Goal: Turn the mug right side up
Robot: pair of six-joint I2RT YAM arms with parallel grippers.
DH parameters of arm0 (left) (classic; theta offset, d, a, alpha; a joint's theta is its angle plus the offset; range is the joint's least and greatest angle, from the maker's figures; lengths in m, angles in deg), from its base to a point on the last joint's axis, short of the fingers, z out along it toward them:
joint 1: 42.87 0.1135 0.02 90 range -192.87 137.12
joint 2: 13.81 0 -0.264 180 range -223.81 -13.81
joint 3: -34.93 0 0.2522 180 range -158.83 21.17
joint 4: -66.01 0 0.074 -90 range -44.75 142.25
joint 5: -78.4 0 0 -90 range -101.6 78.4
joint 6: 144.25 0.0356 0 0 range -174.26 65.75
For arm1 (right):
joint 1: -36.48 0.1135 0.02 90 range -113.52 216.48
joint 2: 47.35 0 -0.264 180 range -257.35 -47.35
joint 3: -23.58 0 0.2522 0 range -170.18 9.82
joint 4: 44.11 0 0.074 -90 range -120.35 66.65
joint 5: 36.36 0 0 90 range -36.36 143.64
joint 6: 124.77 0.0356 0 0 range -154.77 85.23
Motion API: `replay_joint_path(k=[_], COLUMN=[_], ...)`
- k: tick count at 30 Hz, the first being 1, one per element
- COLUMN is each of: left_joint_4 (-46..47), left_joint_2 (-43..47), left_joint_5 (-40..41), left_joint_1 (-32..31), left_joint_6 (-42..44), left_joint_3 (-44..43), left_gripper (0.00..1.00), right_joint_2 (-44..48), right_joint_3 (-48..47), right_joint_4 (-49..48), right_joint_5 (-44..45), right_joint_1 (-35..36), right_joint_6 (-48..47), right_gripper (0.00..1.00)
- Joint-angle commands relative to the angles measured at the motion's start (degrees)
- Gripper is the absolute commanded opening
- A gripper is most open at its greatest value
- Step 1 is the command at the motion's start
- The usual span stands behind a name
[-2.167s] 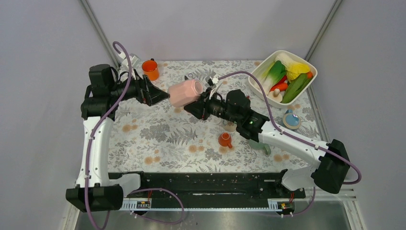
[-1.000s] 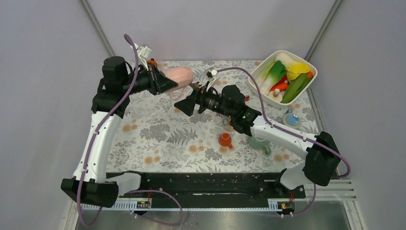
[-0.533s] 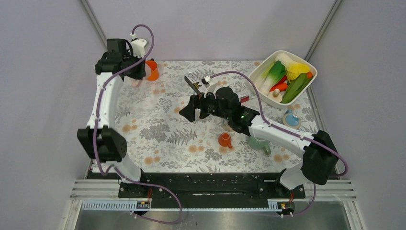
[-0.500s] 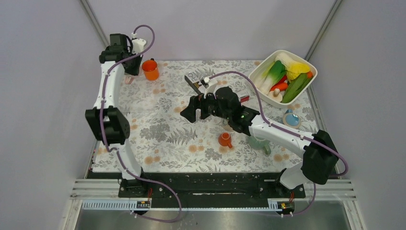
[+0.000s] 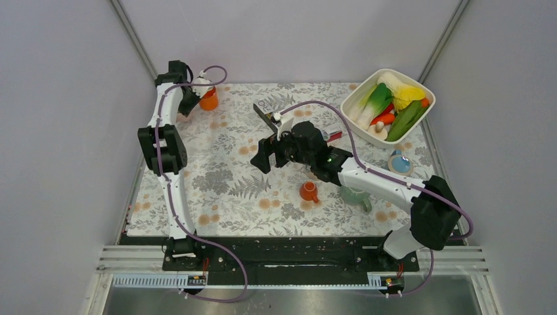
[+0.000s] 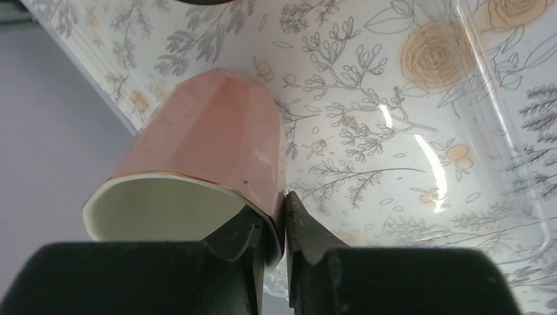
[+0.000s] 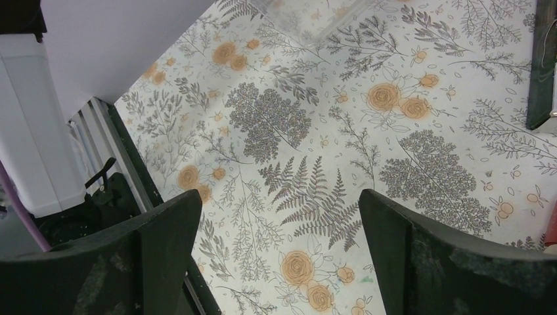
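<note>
Two grippers over a floral tablecloth [image 5: 223, 190]. With the left gripper [image 6: 284, 200], pinching a pink mug [image 6: 210, 138] by its rim: one finger inside against the white lining, the other against the outer wall, nearly closed on the thin wall. Holding that mug tilted in the left half of the left wrist frame, mouth toward the camera, base pointing away toward the cloth, near the cloth's edge by the grey wall. Cannot tell whether touching the cloth or just above it. In the top view, reaching into the upper left of the frame, just beside an orange cup [image 5: 209, 100]; cannot make out the mug there behind the arm.

With the right gripper [image 7: 282, 230], grasping nothing: fingers spread wide at the lower corners of the right wrist frame, only fern and flower print between them. In the top view, hanging over the cloth near the middle of the frame, well apart from the left gripper.

Also on the cloth: a small orange cup [image 5: 308, 191] at lower centre, a white tub [image 5: 348, 108] of vegetables at upper right.
</note>
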Motion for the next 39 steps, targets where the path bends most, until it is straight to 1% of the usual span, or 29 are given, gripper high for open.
replay_joint_path(k=[1, 3, 6, 9, 12, 14, 16, 18, 22, 25, 27, 28, 30, 31, 33, 35, 36, 39], left_joint_4=[0.51, -1.93, -6.0, -8.4, -9.94, -13.27, -11.45, -9.08, -5.87, -5.41, -4.88, -3.36, -0.22, 2.76, 9.32, 17.21, 19.44, 22.98], left_joint_2=[4.3, 5.75, 6.48, 5.86, 5.37, 5.44, 6.1, 6.72, 8.98, 12.33, 16.45, 18.45, 22.46, 24.43, 27.91, 30.53, 30.93, 30.43], left_joint_5=[-6.26, -8.75, -10.17, -10.15, -10.5, -11.47, -12.12, -12.84, -14.65, -17.36, -20.29, -21.61, -24.54, -25.45, -25.12, -20.15, -17.17, -10.38], left_joint_1=[2.15, 2.56, 2.77, 2.85, 2.84, 2.86, 2.82, 2.98, 2.97, 2.94, 2.95, 2.94, 2.9, 2.94, 3.14, 4.0, 4.69, 7.21], left_joint_6=[14.25, 19.27, 25.2, 28.9, 31.02, 34.94, 34.16, 32.64, 30.69, 29.24, 27.99, 26.54, 19.54, 14.55, 1.61, -11.92, -17.46, -30.01], left_joint_3=[-3.1, -1.66, -1.46, -2.04, -2.16, -1.78, -0.83, -0.89, 0.48, 3.63, 7.31, 9.33, 13.16, 15.02, 18.77, 22.29, 22.91, 22.79], left_gripper=[0.0, 0.0, 0.01, 0.08, 0.17, 0.22, 0.31, 0.47, 0.65, 0.72, 0.77, 0.79, 0.86, 0.87, 0.87, 0.87, 0.87, 0.87], right_joint_2=[-1.33, -1.77, -2.58, -3.54, -4.42, -4.66, -4.82, -4.92, -5.15, -5.18, -5.23, -5.26, -5.36, -5.37, -5.33, -4.86, -4.66, -3.85], right_joint_3=[-1.32, -1.76, -2.38, -3.33, -3.9, -4.04, -4.11, -4.13, -4.2, -3.99, -3.83, -3.72, -3.57, -3.4, -3.07, -2.36, -1.8, -0.08], right_joint_4=[-1.09, -1.06, -1.16, -1.24, -1.24, -1.17, -1.09, -0.94, -0.89, -0.89, -0.89, -0.89, -0.95, -1.09, -1.46, -1.93, -2.34, -3.46], right_joint_5=[-0.18, -0.27, -0.25, -0.7, -1.51, -1.7, -1.89, -1.75, -1.73, -1.88, -2.04, -2.08, -2.19, -2.34, -2.65, -2.78, -2.79, -2.59], right_joint_1=[-0.34, -0.36, -0.34, -0.34, -0.36, -0.34, -0.34, -0.35, -0.35, -0.34, -0.37, -0.37, -0.39, -0.35, -0.34, -0.35, -0.34, -0.39], right_joint_6=[-1.93, -2.17, -2.41, -2.26, -2.02, -1.89, -1.96, -1.95, -1.81, -1.62, -1.58, -1.48, -1.24, -1.11, -0.62, -0.27, -0.06, 0.22], right_gripper=[1.0, 0.99, 0.99, 0.99, 1.0, 1.0, 0.99, 0.99, 1.0, 0.99, 1.0, 0.99, 1.0, 1.0, 0.99, 0.99, 0.99, 1.0])
